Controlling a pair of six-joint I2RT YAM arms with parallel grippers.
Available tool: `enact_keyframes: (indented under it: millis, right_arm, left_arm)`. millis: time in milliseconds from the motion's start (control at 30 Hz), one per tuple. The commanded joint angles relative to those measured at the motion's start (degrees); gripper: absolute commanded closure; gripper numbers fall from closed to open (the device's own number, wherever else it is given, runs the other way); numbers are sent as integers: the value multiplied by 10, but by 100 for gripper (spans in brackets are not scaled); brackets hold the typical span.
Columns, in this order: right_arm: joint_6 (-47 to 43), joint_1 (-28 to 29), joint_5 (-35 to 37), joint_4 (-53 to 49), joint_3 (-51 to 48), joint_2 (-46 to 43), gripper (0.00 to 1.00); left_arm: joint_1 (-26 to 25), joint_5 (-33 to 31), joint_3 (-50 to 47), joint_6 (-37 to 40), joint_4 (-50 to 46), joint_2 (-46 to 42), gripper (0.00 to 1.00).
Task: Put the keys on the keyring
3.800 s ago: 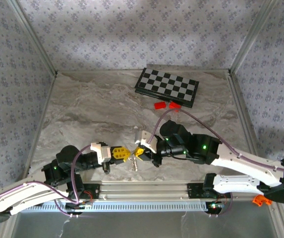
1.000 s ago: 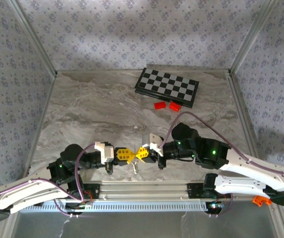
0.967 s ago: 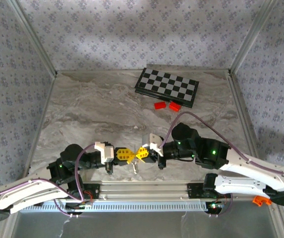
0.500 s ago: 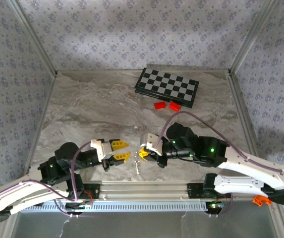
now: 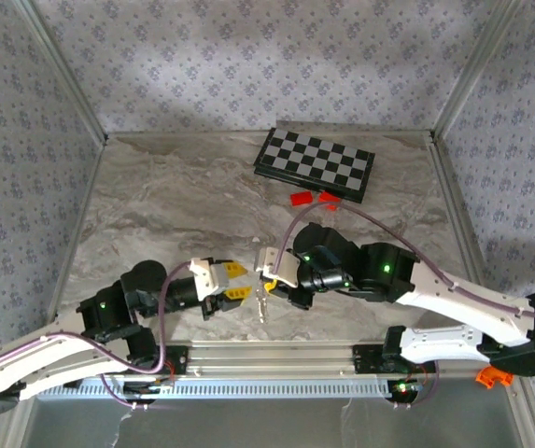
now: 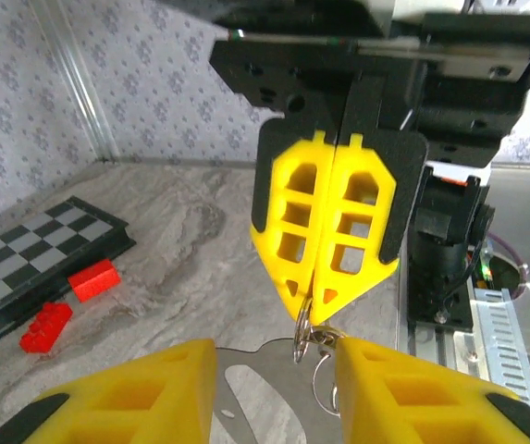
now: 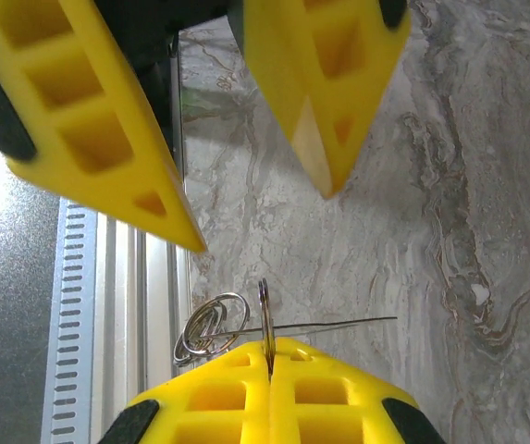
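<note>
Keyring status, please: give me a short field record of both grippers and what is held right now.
right gripper: shut, pinching the keyring edge-on
left gripper: open, empty, facing the right gripper, close but apart
small rings: hang off the keyring beside the right fingers
key: seems to hang below the right gripper; threading too small to tell
chessboard: far back, two red blocks in front of it

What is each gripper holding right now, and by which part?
The right gripper is shut on the keyring, its fingers pinching the ring's rim at their tips. The left gripper stands open, holding nothing.
</note>
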Motion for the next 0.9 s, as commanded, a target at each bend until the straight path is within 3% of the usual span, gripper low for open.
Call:
enact_keyframes:
  millis: [0,300,867]
  right_arm:
    - [-9,-2,-1,-9,13,-2,100]
    - [4,-2,-9,8,-3,-7,100]
    - [12,-1,-21,20,-16,-11,100]
  left_arm:
    - [-1,4,24,8,11,7,64]
    - [-1,9,25,17,8,31,65]
    - [-1,20,27,14,12,58,85]
